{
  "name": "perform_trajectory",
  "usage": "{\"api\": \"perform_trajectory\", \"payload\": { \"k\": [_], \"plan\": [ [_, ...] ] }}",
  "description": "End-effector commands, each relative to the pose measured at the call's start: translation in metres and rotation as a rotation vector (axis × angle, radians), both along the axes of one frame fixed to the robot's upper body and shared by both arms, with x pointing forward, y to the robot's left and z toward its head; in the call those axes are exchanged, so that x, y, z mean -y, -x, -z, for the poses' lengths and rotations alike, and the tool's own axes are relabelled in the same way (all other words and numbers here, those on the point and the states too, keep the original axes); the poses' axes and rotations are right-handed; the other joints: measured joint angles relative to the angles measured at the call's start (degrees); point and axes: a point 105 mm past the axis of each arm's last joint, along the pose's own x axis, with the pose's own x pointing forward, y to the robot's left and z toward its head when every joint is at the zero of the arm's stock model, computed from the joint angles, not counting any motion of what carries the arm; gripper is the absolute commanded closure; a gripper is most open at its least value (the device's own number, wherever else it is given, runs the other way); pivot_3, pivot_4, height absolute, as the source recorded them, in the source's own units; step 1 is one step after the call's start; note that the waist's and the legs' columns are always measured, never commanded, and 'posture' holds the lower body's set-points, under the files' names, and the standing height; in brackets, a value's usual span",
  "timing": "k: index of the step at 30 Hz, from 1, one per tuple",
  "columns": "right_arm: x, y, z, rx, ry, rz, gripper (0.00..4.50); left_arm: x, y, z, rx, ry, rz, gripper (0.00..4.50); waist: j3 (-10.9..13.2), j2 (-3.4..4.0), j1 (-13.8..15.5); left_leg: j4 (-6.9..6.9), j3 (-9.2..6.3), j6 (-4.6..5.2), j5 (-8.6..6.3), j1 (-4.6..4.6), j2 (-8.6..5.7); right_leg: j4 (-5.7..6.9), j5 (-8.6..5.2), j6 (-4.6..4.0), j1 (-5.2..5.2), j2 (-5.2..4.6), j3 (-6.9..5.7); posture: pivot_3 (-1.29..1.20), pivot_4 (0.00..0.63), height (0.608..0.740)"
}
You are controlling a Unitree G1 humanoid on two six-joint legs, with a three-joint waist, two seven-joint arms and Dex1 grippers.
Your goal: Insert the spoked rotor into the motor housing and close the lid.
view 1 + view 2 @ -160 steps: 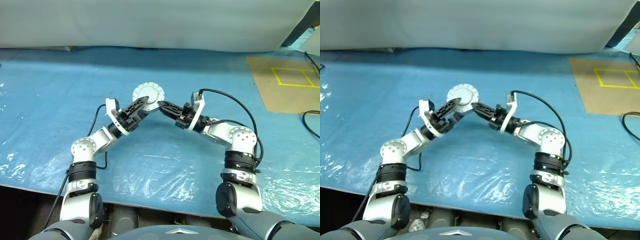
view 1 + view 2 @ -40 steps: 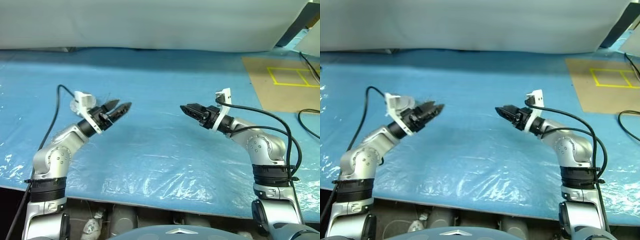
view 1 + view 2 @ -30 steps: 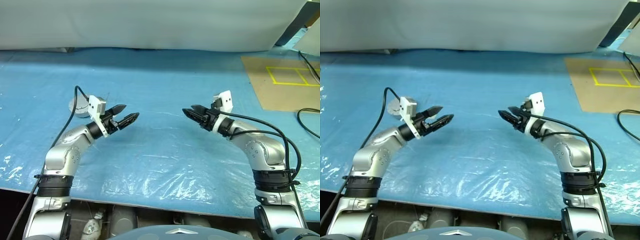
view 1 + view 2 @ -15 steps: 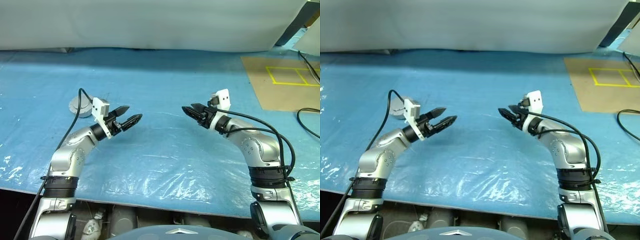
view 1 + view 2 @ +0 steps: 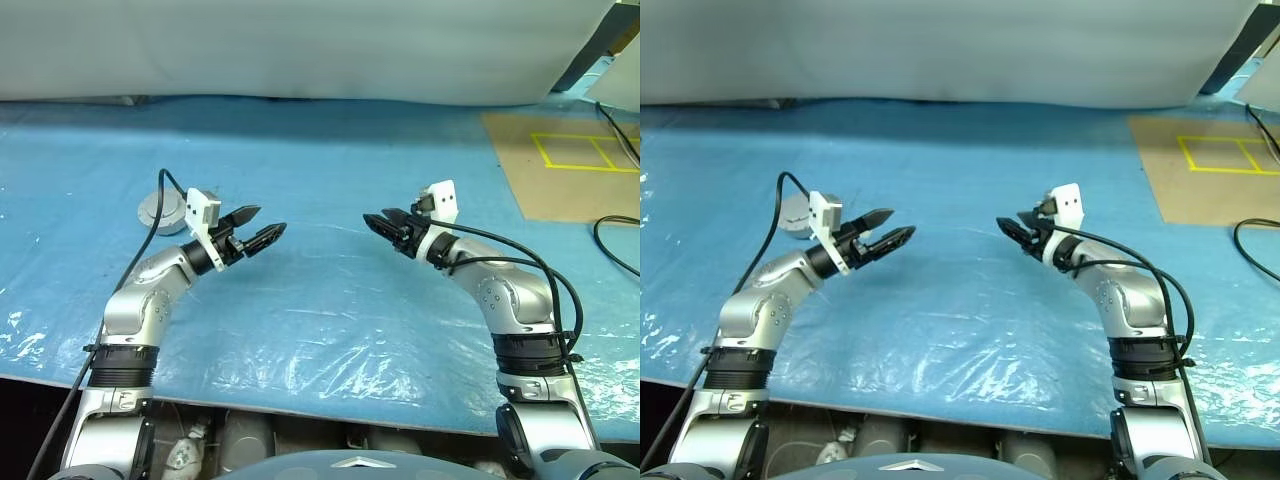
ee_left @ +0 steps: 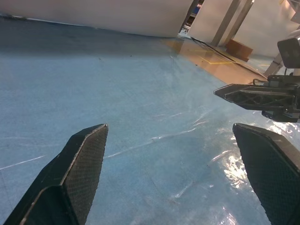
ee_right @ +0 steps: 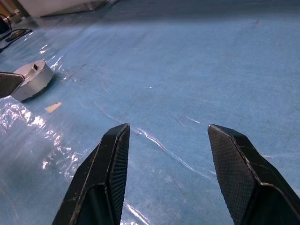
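Blue plastic-covered table (image 5: 330,320). Closed motor housing (image 5: 159,212) lay behind left gripper (image 5: 262,230); looked heavy, hard, smooth, best pinched across its rim. Both left and right gripper (image 5: 381,221) hung wide apart, holding nothing

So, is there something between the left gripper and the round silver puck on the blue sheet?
No separate thing. The round silver puck lies behind the left gripper, near its wrist; the open fingers point away from it, towards the right gripper.
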Motion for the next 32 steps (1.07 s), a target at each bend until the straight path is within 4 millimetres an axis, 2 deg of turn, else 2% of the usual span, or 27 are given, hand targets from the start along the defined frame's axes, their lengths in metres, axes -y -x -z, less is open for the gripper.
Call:
{"api": "perform_trajectory", "payload": {
  "k": [1, 8, 16, 25, 32],
  "plan": [
    [-0.002, 0.002, -0.01, 0.049, -0.001, -0.016, 1.73, 0.0, -0.002, -0.008, 0.036, -0.007, 0.008, 0.01, 0.0, 0.0, 0.0, 0.0, 0.0, 0.0, 0.0, 0.0, 0.0, 0.0, 0.0, 0.0, 0.0, 0.0, 0.0, 0.0, 0.15, 0.74],
    [-0.008, 0.007, -0.01, 0.061, 0.005, -0.049, 1.73, -0.001, -0.003, -0.006, 0.032, -0.016, 0.003, 0.01, 0.0, 0.0, 0.0, 0.0, 0.0, 0.0, 0.0, 0.0, 0.0, 0.0, 0.0, 0.0, 0.0, 0.0, 0.0, 0.0, 0.15, 0.74],
    [-0.004, 0.002, -0.006, 0.047, 0.017, -0.021, 1.73, -0.002, -0.003, -0.006, 0.033, -0.014, -0.007, 0.01, 0.0, 0.0, 0.01, 0.01, 0.0, 0.01, 0.0, 0.0, 0.0, 0.01, 0.0, 0.0, 0.0, 0.0, 0.0, 0.0, 0.15, 0.74],
    [-0.003, -0.001, -0.01, 0.055, -0.012, -0.014, 1.73, -0.005, -0.004, -0.006, 0.034, -0.015, -0.022, 0.01, 0.0, 0.0, 0.01, 0.01, 0.0, 0.01, 0.0, 0.0, 0.0, 0.01, 0.0, 0.0, 0.0, 0.0, 0.0, 0.0, 0.15, 0.74],
    [0.009, -0.004, -0.012, 0.072, -0.001, 0.032, 1.73, -0.005, -0.004, -0.004, 0.033, -0.02, -0.026, 0.01, 0.0, 0.0, 0.02, 0.0, 0.0, 0.01, 0.0, 0.0, 0.01, 0.01, 0.0, 0.0, 0.0, -0.01, 0.0, 0.0, 0.15, 0.74]
  ]
}}
